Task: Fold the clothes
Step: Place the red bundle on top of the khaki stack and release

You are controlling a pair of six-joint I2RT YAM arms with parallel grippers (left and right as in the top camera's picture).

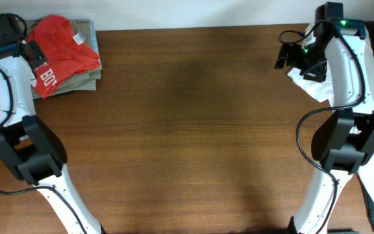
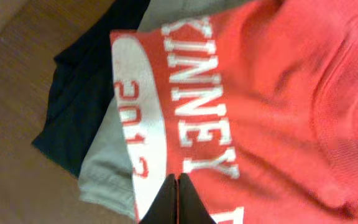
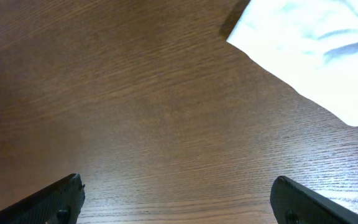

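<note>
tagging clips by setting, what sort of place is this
Probably a robot lab workbench rather than a home: a wooden table, two robot arms working at it, and a red shirt lying on folded garments in one corner.

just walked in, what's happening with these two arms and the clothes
The red-orange T-shirt lies crumpled, not yet folded, on a stack of khaki-grey folded garments at the far left corner of the table. The left gripper is over the shirt's white lettering with its fingers together; whether it pinches fabric cannot be told. The right gripper hangs open above bare wood beside a white cloth, holding nothing.
</note>
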